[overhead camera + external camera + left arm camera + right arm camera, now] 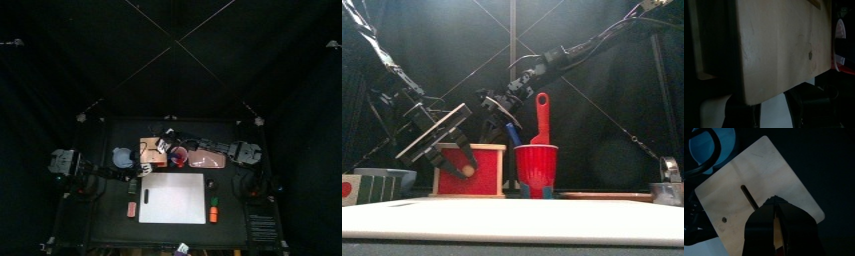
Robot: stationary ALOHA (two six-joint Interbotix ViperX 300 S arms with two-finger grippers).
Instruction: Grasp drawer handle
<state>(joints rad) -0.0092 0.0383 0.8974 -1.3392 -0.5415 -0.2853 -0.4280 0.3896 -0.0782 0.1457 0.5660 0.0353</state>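
As the left gripper (465, 160) reaches the small red-fronted wooden drawer box (472, 169) at lower left of the front view, its jaws stand apart beside the box's knob handle (466, 170). A sound grasp, by judgement, means centring both jaws on that knob before squeezing. The right gripper (776, 210), jaws together, hangs over the box's pale slotted top.

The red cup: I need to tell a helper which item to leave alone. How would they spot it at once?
Look at the black table from the front, just right of the red-fronted wooden drawer box. The red cup stands upright there, the only ribbed plastic cup, with a red spatula sticking up out of it.
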